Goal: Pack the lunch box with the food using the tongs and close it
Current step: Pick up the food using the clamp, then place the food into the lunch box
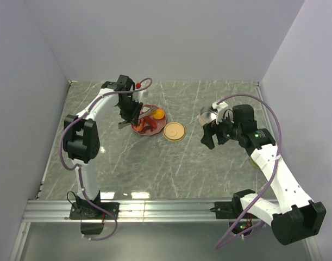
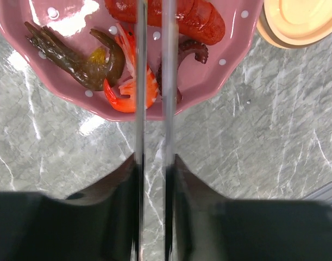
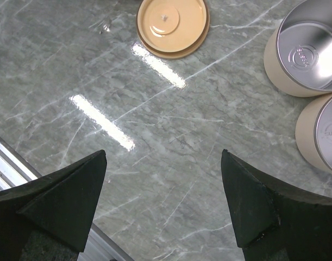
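Over the pink plate (image 2: pixel 231 51), our left fingers (image 2: pixel 114 187) grip the tongs (image 2: pixel 140 81), whose long arms run straight ahead across the food (image 2: pixel 134 89). Well to the right, our right fingers (image 3: pixel 73 190) stand wide open above the tabletop (image 3: pixel 171 136), near the lunch box (image 3: pixel 277 70).

A robot lab booth (plain white walls (image 1: pixel 171 38), marble tabletop (image 1: pixel 155 168), aluminium rail (image 1: pixel 166 209)).

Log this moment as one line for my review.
left gripper: shut on long grey metal tongs; tongs: over food on pink dotted plate; right gripper: open, empty; cream round container: empty
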Robot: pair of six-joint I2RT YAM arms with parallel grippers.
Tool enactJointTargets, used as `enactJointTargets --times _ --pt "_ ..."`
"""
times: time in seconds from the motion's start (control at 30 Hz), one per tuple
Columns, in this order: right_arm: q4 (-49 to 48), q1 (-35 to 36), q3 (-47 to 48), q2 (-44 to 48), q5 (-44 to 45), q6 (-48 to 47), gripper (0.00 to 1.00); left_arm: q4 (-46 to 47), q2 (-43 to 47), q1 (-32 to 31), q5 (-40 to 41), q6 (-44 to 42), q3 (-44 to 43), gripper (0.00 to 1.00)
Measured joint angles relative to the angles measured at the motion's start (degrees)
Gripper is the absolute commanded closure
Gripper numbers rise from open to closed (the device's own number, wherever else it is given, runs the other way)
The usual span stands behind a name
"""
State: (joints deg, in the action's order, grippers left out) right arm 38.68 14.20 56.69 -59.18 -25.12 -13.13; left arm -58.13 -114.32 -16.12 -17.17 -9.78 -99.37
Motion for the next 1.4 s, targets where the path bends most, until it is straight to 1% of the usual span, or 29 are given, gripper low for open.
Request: enactJointTargets --times 0.1,0.17,0.3,0.47,0.57,0.67,0.73,1.0,1.1,1.27,1.4 --pt "0.0 0.0 0.0 0.0 0.0 0.0 0.08 -0.1 0.0 0.0 -0.3 0.1 -0.3 0.81" --pt "0.0 0.0 0.0 0.0 0.2 -0.1 0.08 -0.3 0.0 0.0 -0.5 0.2 -0.8 0.85" --pt "0.0 0.0 0.0 0.0 0.4 0.0 0.08 -1.6 0.0 0.0 -0.8 0.2 -3.6 0.95" --pt "0.2 -0.9 1.2 0.0 0.3 0.5 0.08 -4.6 -0.8 -0.3 -1.3 0.0 -11.8 0.99" --pt "0.0 -2.6 2.7 0.0 0.0 1.4 0.08 -5.6 -1.8 -1.7 -1.4 0.0 -18.4 1.00" --pt "-0.2 -5.3 4.0 0.0 -0.8 2.3 0.08 -6.1 -2.6 -4.6 -1.4 0.0 -24.5 1.00" --pt "-0.6 -7.8 4.5 0.0 -1.4 3.3 0.08 -5.3 -2.6 -6.8 -1.3 0.0 -26.1 1.00" --pt "-1.8 -21.3 5.6 0.0 -6.3 7.8 0.07 0.2 -3.1 -16.9 1.0 0.5 -25.7 1.00" --pt "-2.1 -25.7 5.9 -0.3 -7.9 9.5 0.07 0.9 -5.8 -19.8 2.4 1.0 -28.3 1.00" --pt "-3.0 -30.2 6.0 -0.3 -9.7 12.3 0.07 3.1 -10.2 -22.4 6.2 1.5 -29.3 0.99" --pt "-3.8 -31.1 6.0 -0.3 -10.6 13.9 0.07 3.6 -13.1 -24.0 9.4 1.5 -29.3 0.98"
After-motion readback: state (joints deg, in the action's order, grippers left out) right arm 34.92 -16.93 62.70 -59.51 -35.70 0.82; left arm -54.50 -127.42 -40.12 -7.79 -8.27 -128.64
